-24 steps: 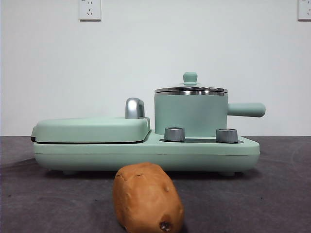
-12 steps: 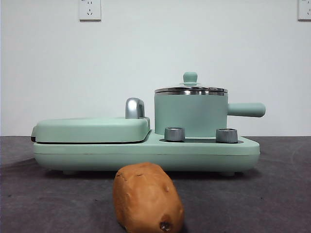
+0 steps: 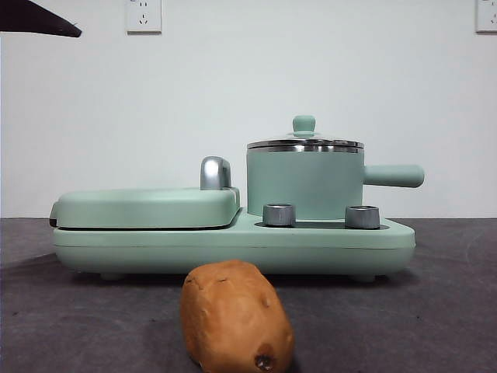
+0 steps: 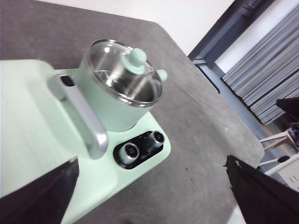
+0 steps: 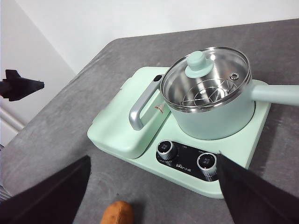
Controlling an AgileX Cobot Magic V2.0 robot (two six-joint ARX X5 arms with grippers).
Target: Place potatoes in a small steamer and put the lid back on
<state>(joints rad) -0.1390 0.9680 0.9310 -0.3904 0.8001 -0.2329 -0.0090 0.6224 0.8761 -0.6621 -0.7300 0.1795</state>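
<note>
Potato [image 3: 237,316]: you see it oval, orange-brown, rough, dark eye spot, bottom centre of the front view.
Lid [image 3: 304,142]: glass, seated on the small steamer [image 3: 304,185].
Left gripper [image 4: 152,186]: jaws wide apart, holding nothing.
Right gripper [image 5: 154,189]: likewise spread and empty.

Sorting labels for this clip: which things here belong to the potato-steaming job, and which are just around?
Job:
potato, on the table
small steamer
lid, on the steamer
left gripper and right gripper, both open

Around:
griddle cover
two knobs
wall sockets
</note>
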